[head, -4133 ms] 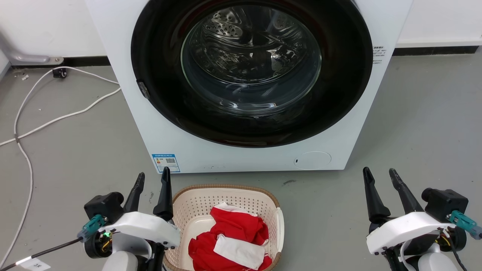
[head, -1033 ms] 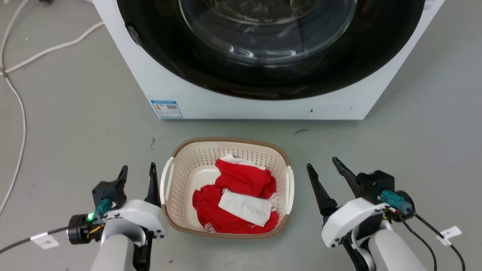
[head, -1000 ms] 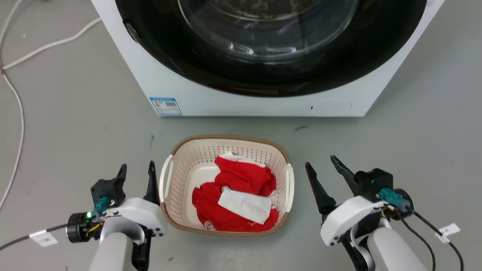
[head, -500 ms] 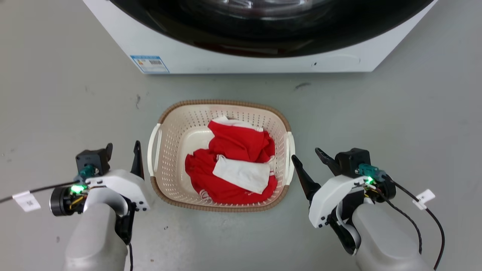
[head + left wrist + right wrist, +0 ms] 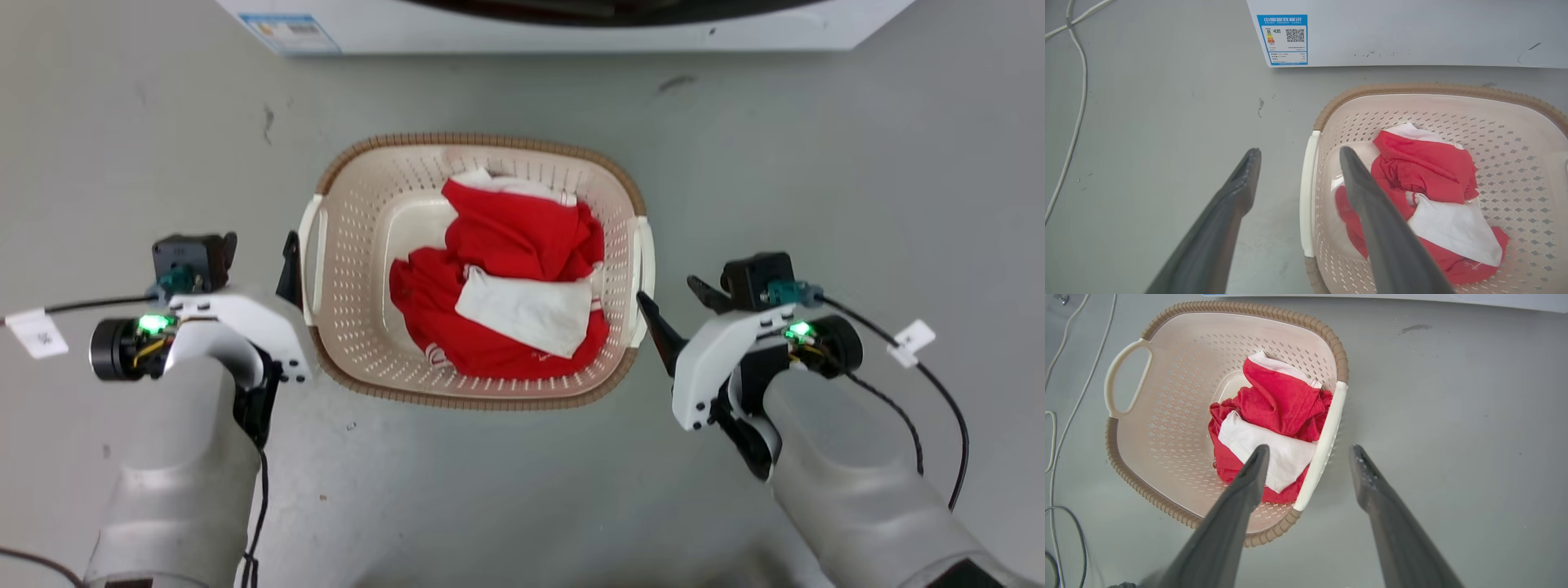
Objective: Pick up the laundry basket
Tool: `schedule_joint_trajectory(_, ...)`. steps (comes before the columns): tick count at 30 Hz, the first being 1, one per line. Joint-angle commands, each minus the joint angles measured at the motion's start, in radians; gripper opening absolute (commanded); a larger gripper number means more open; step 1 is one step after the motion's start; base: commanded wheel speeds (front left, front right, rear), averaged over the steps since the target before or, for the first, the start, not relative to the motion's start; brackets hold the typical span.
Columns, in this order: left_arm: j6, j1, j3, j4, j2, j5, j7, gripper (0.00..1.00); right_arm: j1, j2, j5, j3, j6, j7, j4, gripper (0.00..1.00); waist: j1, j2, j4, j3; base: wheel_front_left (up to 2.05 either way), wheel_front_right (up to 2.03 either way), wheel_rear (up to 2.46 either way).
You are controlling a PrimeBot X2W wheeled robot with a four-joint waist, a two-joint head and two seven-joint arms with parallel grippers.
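Observation:
The laundry basket [image 5: 359,245], cream perforated plastic with a brown rim, sits on the grey floor holding red and white clothing [image 5: 506,278]. My left gripper [image 5: 257,257] is open at the basket's left side. In the left wrist view the gripper [image 5: 1300,151] straddles the white left handle [image 5: 1306,196], one finger over the basket [image 5: 1515,134] and one outside. My right gripper [image 5: 666,291] is open at the right side. In the right wrist view it [image 5: 1310,448] straddles the white right handle [image 5: 1331,420] of the basket [image 5: 1167,416]. Neither gripper holds anything.
The white washer's base [image 5: 571,20] with a blue label [image 5: 290,28] stands just beyond the basket. White cables [image 5: 1079,102] lie on the floor to the left. Grey floor surrounds the basket on the other sides.
The head camera has tilted down, so the washer has slid up the picture. Both grippers have come in closer to the basket's side handles and now straddle them, still open.

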Motion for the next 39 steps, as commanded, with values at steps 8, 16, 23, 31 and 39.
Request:
schedule_joint_trajectory(8,-0.018,-0.121,-0.038,0.089,0.013,0.002,0.031,1.00,-0.121,0.000,0.062,0.085,0.000,0.031,0.065,1.00,-0.0001,0.0000,0.003,0.127,0.00,0.00,0.00)
schedule_joint_trajectory(16,-0.029,-0.210,-0.064,0.175,0.028,-0.011,0.058,1.00,-0.186,0.000,0.102,0.153,0.000,0.046,0.084,1.00,-0.0001,0.0000,-0.008,0.192,0.00,0.00,0.00)
schedule_joint_trajectory(23,-0.034,-0.276,-0.081,0.237,0.040,-0.022,0.083,1.00,-0.234,0.000,0.124,0.200,0.000,0.061,0.086,1.00,-0.0001,0.0000,-0.011,0.233,0.00,0.00,0.00)
schedule_joint_trajectory(31,-0.036,-0.318,-0.101,0.272,0.029,-0.047,0.104,1.00,-0.263,0.000,0.162,0.255,0.000,0.123,0.080,1.00,-0.0001,0.0000,-0.007,0.262,0.00,0.00,0.00)
schedule_joint_trajectory(39,-0.034,-0.328,-0.144,0.275,0.009,-0.097,0.110,0.00,-0.263,0.005,0.208,0.308,0.006,0.190,0.073,0.00,-0.0001,0.0000,-0.005,0.269,0.00,0.00,0.00)
